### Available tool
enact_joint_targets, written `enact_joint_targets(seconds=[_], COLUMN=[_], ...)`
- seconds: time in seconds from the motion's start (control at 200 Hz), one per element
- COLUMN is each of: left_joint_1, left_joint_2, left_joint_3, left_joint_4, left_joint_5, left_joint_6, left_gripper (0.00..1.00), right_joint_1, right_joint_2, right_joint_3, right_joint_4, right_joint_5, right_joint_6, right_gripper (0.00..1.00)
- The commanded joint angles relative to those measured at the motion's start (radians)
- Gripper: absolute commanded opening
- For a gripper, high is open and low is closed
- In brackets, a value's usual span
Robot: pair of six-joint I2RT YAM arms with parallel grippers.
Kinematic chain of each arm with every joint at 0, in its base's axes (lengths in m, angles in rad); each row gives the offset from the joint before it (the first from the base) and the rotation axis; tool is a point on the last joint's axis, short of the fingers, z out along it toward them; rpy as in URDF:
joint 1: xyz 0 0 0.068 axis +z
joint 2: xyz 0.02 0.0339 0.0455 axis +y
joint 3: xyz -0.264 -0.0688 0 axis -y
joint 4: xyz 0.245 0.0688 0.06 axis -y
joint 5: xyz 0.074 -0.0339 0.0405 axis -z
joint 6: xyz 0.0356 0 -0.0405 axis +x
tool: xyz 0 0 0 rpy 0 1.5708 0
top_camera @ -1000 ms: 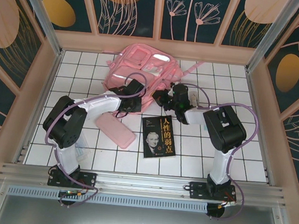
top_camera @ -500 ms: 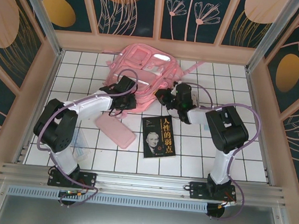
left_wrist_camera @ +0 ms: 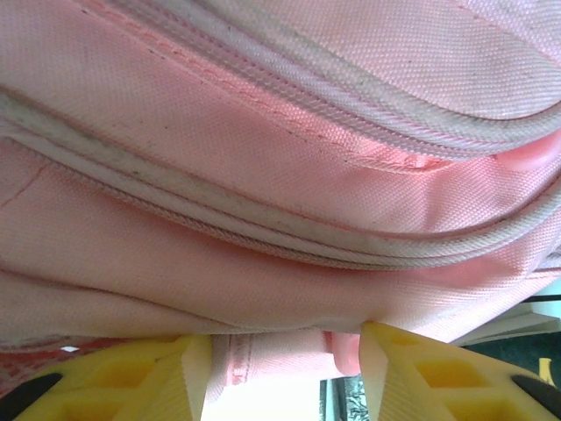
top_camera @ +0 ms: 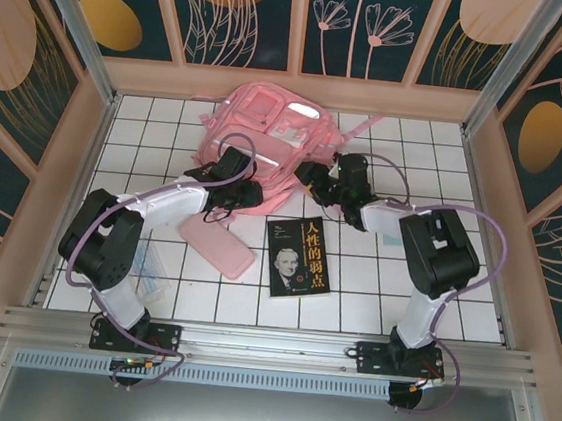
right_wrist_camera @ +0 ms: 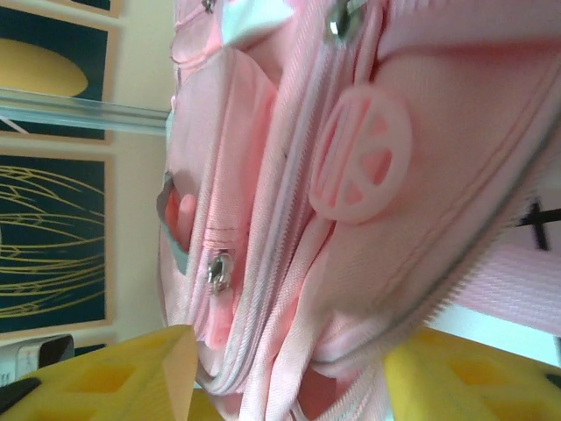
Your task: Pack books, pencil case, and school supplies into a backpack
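Watching for slumping | backpack [top_camera: 269, 129]: soft woven pink cloth, corded seams, far-centre on tiled worktop [top_camera: 372, 301]; left hand [left_wrist_camera: 285, 338] and right hand [right_wrist_camera: 289, 351] both open astride its near edge, nothing pinched, so limp cloth may sag | book [top_camera: 298, 258]: glossy, flat, mid-worktop, may skid | case [top_camera: 217, 245]: smooth, rounded, beside it

Backpack [top_camera: 270, 119] near edge hidden by left tool [top_camera: 245, 195], right tool [top_camera: 311, 181]; cropped in wrist views.

Pink backpack [top_camera: 270, 124]; black book [top_camera: 297, 257].
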Motion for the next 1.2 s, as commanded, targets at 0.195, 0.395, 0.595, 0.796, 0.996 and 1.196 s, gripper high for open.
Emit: enact_joint_targets(seconds=[0.195, 0.395, 0.595, 0.796, 0.996, 1.196], left_joint_1=[0.004, 0.004, 0.003, 0.004, 0.004, 0.005], left_joint_2=[-0.005, -0.025, -0.026, -0.041, -0.078, -0.092], left_joint_3=[-0.051, -0.068, -0.075, -0.098, -0.134, -0.116], left_joint_4=[0.058, 0.095, 0.119, 0.137, 0.151, 0.100], left_joint_5=[-0.046, -0.042, -0.030, -0.021, -0.033, -0.076], left_joint_6=[-0.032, -0.051, -0.059, -0.068, -0.078, -0.048], left_gripper=[0.50, 0.50, 0.50, 0.49, 0.50, 0.57], right_joint_1=[0.014, 0.029, 0.039, 0.064, 0.057, 0.040], right_joint_2=[0.015, 0.084, 0.156, 0.317, 0.384, 0.256], right_joint_3=[0.144, 0.118, 0.117, 0.312, 0.346, 0.355], right_joint_4=[-0.101, -0.062, -0.053, -0.202, -0.202, -0.095], right_joint_5=[0.000, -0.015, 0.044, 0.149, 0.192, 0.076], right_joint_6=[-0.118, -0.052, 0.004, -0.021, -0.002, 0.036], right_gripper=[0.60, 0.61, 0.66, 0.64, 0.00, 0.00])
